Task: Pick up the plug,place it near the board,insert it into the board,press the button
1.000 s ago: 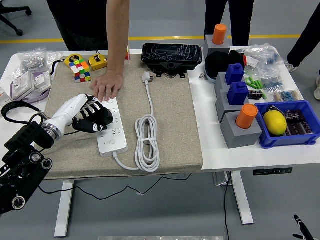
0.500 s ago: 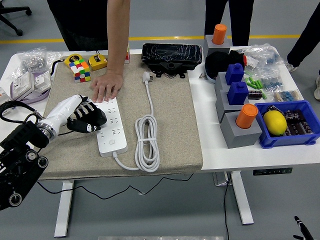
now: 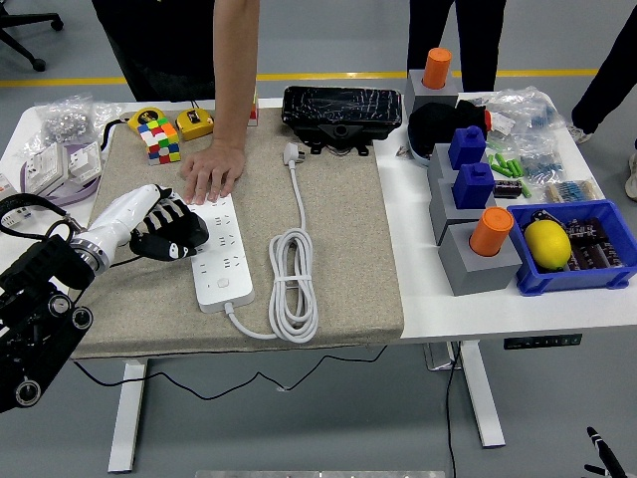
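The robot's left hand, black fingers curled and holding nothing, rests beside a glossy white power strip. A person's hand presses on the far end of the strip; the white plug lies apart.

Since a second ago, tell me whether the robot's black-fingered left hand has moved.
Yes. The left hand has drawn back leftward, toward the mat's left edge.

Robotics lab: cluttered test table, parts bin, yellow floor line.

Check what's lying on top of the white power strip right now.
A person's hand presses on the far end of the white power strip. The left robot hand overlaps its left edge, hiding sockets there. The white plug lies apart, uninserted.
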